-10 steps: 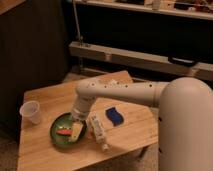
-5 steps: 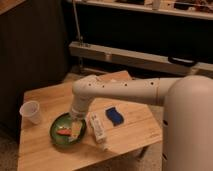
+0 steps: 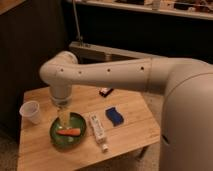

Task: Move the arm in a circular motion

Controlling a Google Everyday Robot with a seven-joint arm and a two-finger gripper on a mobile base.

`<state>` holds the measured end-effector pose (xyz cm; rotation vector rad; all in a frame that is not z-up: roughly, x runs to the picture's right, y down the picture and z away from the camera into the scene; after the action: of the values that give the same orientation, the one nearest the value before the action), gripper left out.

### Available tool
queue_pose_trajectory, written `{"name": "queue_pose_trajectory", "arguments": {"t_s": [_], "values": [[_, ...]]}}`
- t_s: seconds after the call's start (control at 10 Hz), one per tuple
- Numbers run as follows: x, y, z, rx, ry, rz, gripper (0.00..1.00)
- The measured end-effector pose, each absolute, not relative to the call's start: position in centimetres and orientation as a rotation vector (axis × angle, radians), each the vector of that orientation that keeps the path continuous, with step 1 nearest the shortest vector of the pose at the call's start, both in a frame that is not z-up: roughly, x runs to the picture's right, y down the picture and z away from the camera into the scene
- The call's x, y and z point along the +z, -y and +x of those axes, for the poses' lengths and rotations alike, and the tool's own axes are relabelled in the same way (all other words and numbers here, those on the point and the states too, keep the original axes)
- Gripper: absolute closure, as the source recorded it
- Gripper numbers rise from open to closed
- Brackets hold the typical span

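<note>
A white cup (image 3: 31, 111) stands near the left edge of the wooden bench (image 3: 134, 131). Just right of it the arm (image 3: 107, 75) bends at a rounded elbow and drops straight down. Its slim pale gripper (image 3: 64, 116) hangs over the green plate (image 3: 54, 136), beside an orange piece (image 3: 68, 132). I cannot tell whether it touches anything, but it is wide open. Further right lie a white bottle (image 3: 97, 129), a blue sponge (image 3: 115, 116) and a small dark object (image 3: 105, 91). Above them the arm's thick tube runs to the bulky right side.
</note>
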<state>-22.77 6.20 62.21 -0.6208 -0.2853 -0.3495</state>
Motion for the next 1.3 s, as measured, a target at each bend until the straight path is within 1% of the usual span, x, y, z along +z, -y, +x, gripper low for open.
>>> {"name": "queue_pose_trajectory", "arguments": {"t_s": [0.2, 0.4, 0.7, 0.9, 1.0, 1.3], "values": [[62.1, -2.7, -25.3, -0.358, 0.255, -0.603, 0.2], [64.3, 1.8, -25.8, -0.29, 0.227, -0.602, 0.2], [67.3, 5.5, -23.3, -0.186, 0.196, -0.609, 0.2], [68.6, 6.8, -20.1, -0.105, 0.169, -0.616, 0.2], [68.9, 7.1, -17.2, -0.05, 0.153, -0.623, 0.2], [69.2, 6.6, -8.7, 0.084, 0.123, -0.629, 0.2]]}}
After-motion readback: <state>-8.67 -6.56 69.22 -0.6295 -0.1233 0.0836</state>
